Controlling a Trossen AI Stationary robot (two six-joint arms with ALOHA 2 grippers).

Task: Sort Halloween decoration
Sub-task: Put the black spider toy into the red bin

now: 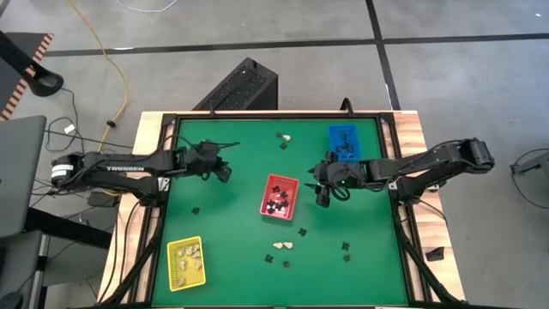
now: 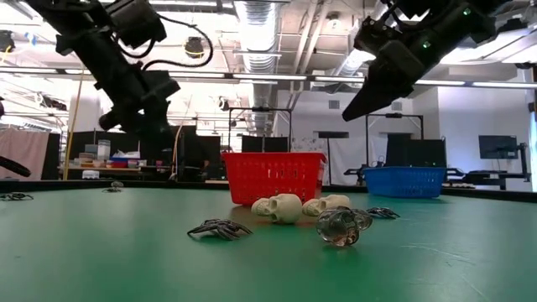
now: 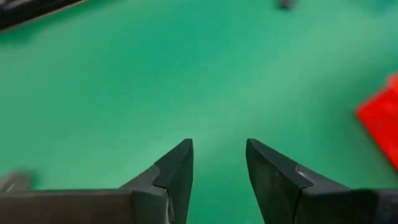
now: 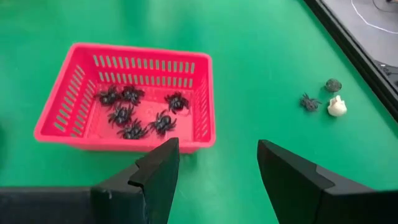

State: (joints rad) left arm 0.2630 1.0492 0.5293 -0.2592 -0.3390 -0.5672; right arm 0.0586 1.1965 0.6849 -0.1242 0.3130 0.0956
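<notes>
Small Halloween decoration pieces lie scattered on the green table. Two cream skulls (image 1: 283,246) and black spiders (image 1: 302,231) rest near the front; another cluster (image 1: 283,137) lies at the far side. The red tray (image 1: 279,197) holds several black spiders (image 4: 134,115). The yellow tray (image 1: 186,262) holds cream pieces. My left gripper (image 3: 219,162) hovers open over bare green mat, left of the red tray. My right gripper (image 4: 217,165) hovers open just right of the red tray, with nothing between its fingers.
A blue tray (image 1: 345,142) stands at the far right, behind my right arm. A skull (image 4: 336,107) and a spider (image 4: 308,101) lie beyond my right gripper. Single black pieces lie at the near right (image 1: 346,249) and at the left (image 1: 196,209). A black frame (image 1: 163,172) borders the table.
</notes>
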